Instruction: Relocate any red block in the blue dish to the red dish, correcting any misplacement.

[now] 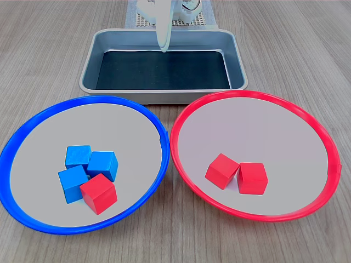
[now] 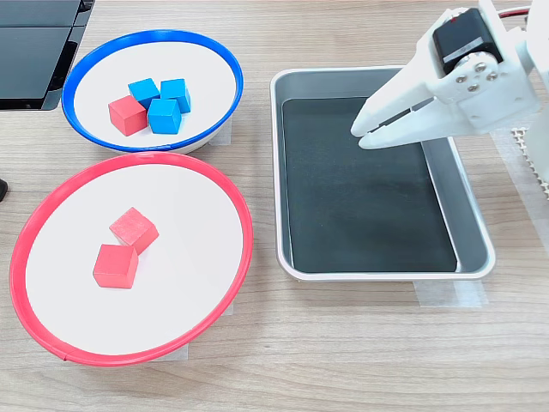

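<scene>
One red block lies in the blue dish, touching a cluster of three blue cubes. The red dish holds two more red cubes side by side. My white gripper hangs over the far end of the steel tray, well away from both dishes. Its fingers are shut with nothing between them.
A rectangular steel tray with a dark bottom sits behind the dishes in the first exterior view and to the second exterior view's right. A black flat object lies at the second exterior view's top left. Bare wooden tabletop surrounds the dishes.
</scene>
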